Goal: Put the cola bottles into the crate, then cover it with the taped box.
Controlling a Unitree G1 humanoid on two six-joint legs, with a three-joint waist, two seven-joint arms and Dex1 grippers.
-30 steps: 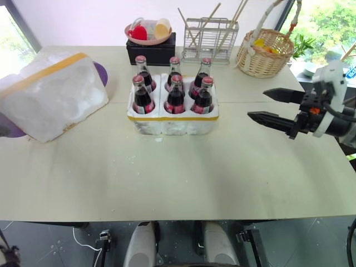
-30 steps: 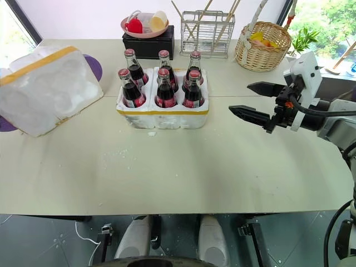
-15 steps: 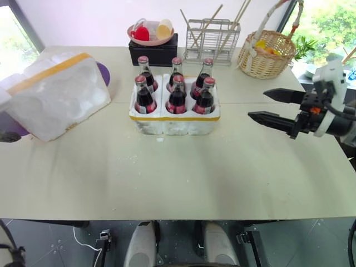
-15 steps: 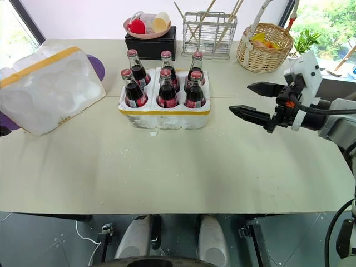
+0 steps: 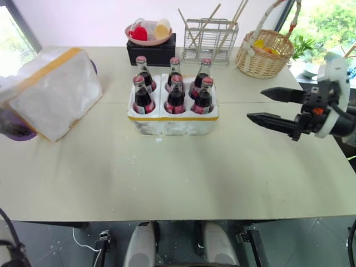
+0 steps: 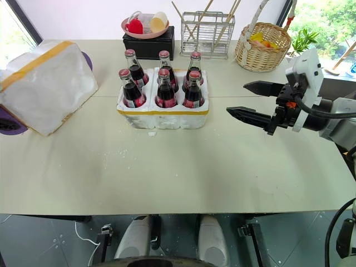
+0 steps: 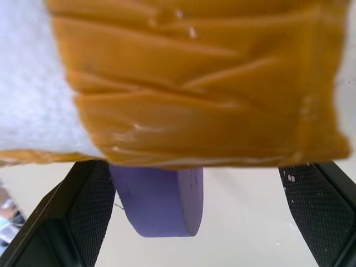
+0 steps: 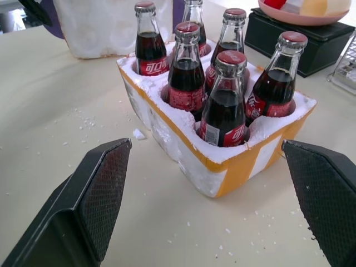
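Here, taped box (image 7: 183, 83) beside open left hand (image 7: 200, 222) fingers, tilted.

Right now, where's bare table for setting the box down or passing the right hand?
Bare: the near half in front of the crate, and the gap between crate and right gripper. Crowded: the far edge, with black box, wire rack, basket. The box fills the left end.
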